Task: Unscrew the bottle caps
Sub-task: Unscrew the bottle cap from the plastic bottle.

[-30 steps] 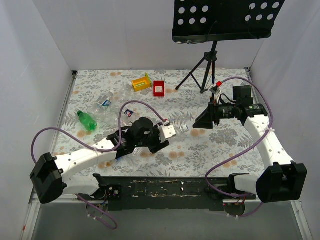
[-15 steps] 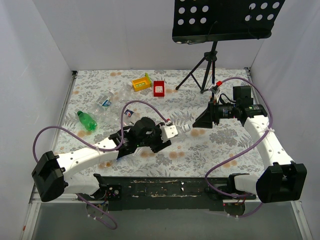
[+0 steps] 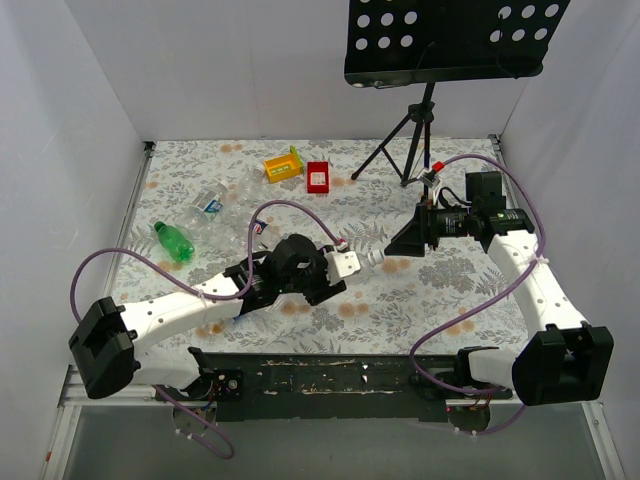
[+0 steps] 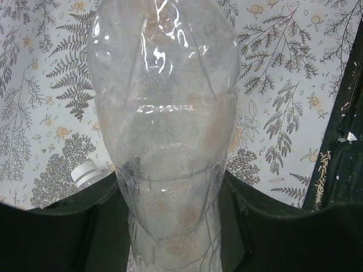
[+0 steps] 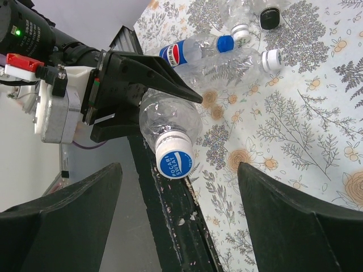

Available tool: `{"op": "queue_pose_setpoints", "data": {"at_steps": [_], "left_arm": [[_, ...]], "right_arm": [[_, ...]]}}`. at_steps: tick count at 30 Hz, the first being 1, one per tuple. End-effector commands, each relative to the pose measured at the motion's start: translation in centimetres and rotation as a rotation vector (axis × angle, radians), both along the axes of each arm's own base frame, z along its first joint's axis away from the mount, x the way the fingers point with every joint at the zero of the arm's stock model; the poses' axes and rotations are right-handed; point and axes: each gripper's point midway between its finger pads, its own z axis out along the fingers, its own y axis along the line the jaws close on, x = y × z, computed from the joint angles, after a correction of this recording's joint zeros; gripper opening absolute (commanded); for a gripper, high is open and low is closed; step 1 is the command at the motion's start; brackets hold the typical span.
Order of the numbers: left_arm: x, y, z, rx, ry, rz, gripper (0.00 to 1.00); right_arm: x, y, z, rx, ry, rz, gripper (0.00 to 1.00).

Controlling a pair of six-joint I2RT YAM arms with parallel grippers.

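Observation:
My left gripper [image 3: 322, 270] is shut on a clear bottle [image 4: 164, 130], squeezing its lower body between dark fingers [image 4: 62, 232]. The bottle [image 5: 168, 120] lies level and points at my right gripper. Its bottle cap [image 5: 174, 159] is white with a blue printed top and sits on the neck. My right gripper [image 5: 181, 226] is open, with its wide jaws on either side of the cap's line and a short gap in front of it. In the top view the cap [image 3: 371, 257] lies just left of the right gripper [image 3: 405, 243].
Several more bottles lie at the left: a blue-labelled one [image 5: 181, 52] with a blue cap [image 5: 226, 43], clear ones with white caps [image 5: 273, 58], and a green one [image 3: 173, 241]. A clear bottle with a dark cap [image 5: 270, 18] lies nearby. A yellow tray [image 3: 283, 164], red tray [image 3: 318, 177] and tripod stand [image 3: 410, 130] stand at the back.
The left arm has carried the bottle a little to the right, bringing its cap closer to the right gripper. The right arm has stayed in place.

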Motion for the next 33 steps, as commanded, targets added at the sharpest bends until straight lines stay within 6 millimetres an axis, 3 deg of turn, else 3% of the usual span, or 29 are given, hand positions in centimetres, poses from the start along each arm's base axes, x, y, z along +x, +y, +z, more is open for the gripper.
{"op": "queue_pose_setpoints", "data": {"at_steps": [1,13,17,25,29,33], "left_arm": [[0.8,-1.3,2.5,-0.052,-0.055,-0.005,0.03],[0.9,-1.8,2.5,-0.048,-0.057,0.001,0.03],[1.1,-1.7,2.4,-0.043,-0.059,0.011,0.03],[0.9,-1.7,2.6,-0.050,-0.058,0.009,0.03],[-0.3,-1.5,3.2,-0.094,-0.056,-0.038,0.03],[-2.3,-1.1,3.2,-0.132,-0.014,-0.117,0.04]], "right_arm": [[0.0,0.3,0.5,0.020,-0.008,0.020,0.91],[-0.5,1.8,-0.7,-0.017,0.021,0.067,0.87],[-0.9,2.1,-0.9,-0.024,0.031,0.081,0.70],[-1.3,2.4,-0.8,-0.036,-0.007,0.124,0.20],[-1.9,2.2,-0.4,-0.025,-0.143,0.199,0.09],[-2.9,2.0,0.0,-0.015,-0.355,0.316,0.06]]}}
